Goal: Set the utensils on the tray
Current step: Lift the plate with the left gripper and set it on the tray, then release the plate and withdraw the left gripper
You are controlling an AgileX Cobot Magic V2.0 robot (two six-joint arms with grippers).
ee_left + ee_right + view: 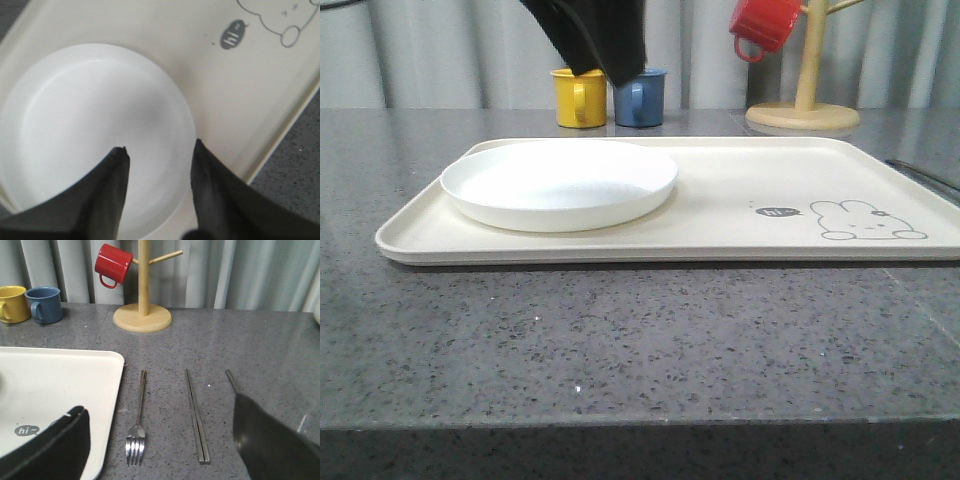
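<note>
Cream rabbit-print tray [720, 215] on a speckled grey countertop [620, 340], carrying a round white plate [560, 182] at its left end and no cutlery. Four-tined fork [138, 420] and paired flat chopsticks [196, 415] lying parallel on the counter just beside the tray's right edge, untouched; a third metal handle [231, 380], probably the spoon, mostly hidden behind a gripper finger. Left gripper [159, 155] poised above the plate, jaws partly open, nothing held. Right gripper [160, 440] low over the fork and chopsticks, jaws wide apart and empty. Judged progress: none of the utensils transferred; all placements outstanding. Beyond: yellow mug [579, 97], blue mug [640, 98], red mug [114, 264] on wooden mug tree [143, 295].
</note>
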